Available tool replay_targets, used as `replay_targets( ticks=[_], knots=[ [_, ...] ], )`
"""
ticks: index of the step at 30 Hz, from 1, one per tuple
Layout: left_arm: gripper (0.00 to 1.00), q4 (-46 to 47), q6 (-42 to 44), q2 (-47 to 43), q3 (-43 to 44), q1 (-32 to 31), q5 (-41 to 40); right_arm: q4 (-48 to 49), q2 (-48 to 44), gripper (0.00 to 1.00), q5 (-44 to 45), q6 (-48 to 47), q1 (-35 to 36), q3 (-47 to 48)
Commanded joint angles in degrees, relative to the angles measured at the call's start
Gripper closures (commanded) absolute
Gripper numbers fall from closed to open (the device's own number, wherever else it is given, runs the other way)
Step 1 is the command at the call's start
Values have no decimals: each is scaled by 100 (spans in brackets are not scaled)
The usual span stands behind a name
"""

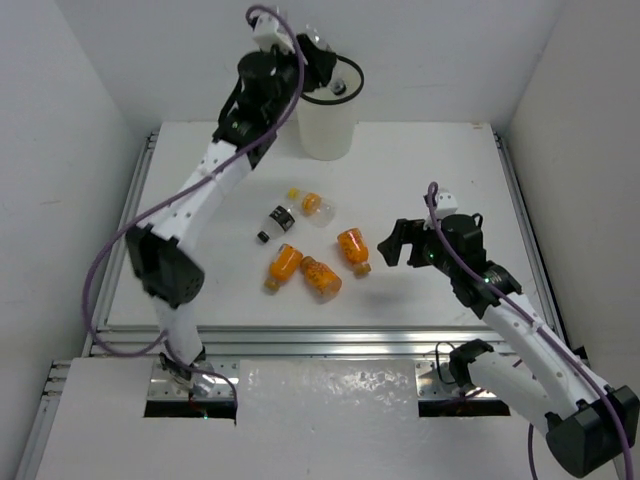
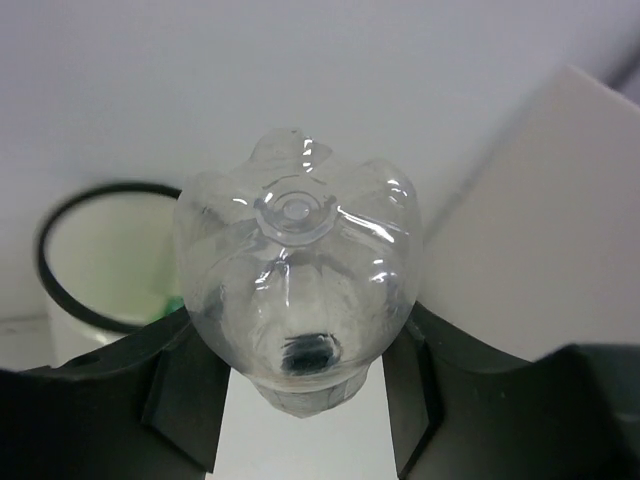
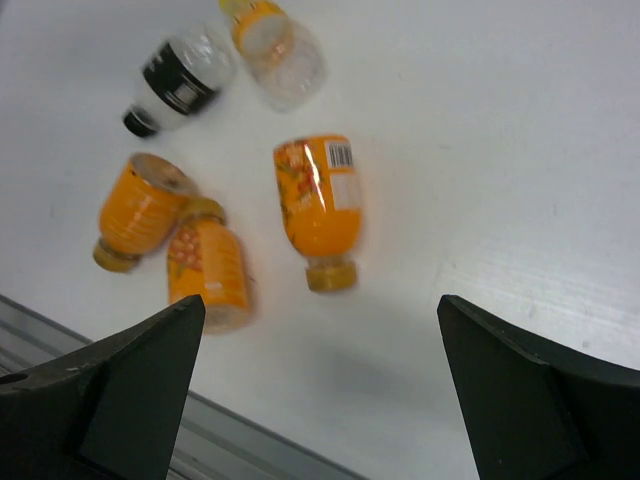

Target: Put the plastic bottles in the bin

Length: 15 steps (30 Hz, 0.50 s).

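One at a time, checked the hands. Found the left hand (image 2: pixel 300 385) closed partway on a clear bottle (image 2: pixel 297 290), with a finger (image 2: pixel 180 400) against each side of it. Noted its base toward the wrist camera and its black cap (image 2: pixel 308 355) at the far end. From the top view, placed this hand raised at the far edge of the worktop (image 1: pixel 420 180), at the rim of the bin (image 1: pixel 325 125). From the wrist view, saw the bin's mouth just left of the held bottle. Could not tell whether the bottle hangs over the opening or beside it. Noted a speck of green (image 2: pixel 172 300) inside the bin; too little showing to name it.

Found the right hand (image 3: pixel 318 320) spread wide, gripping and touching nothing, above the worktop near the first orange bottle (image 3: pixel 320 205).

Counted five plastic bottles (image 1: pixel 322 278) lying on their sides mid-worktop, well apart from the bin:
- that first orange bottle, cap toward the near edge;
- a second orange bottle (image 3: pixel 140 210) close beside a third orange bottle (image 3: pixel 208 275);
- a dark-labelled bottle (image 3: pixel 180 75), clear, black-capped;
- a yellow-capped bottle (image 3: pixel 280 50), clear, just beside it.
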Motion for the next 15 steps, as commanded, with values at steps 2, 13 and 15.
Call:
replay_targets(
  ticks=[2, 13, 15],
  knots=[
    [98, -881, 589, 1974, 2384, 525, -134, -241, -138, 1, 340, 38, -4, -135],
    [16, 1464, 669, 3736, 3822, 877, 175, 330, -473, 1, -723, 380, -4, -1173],
    [3, 1527, 677, 3544, 3567, 877, 113, 356, -315, 1, -724, 267, -4, -1146]
  ],
)
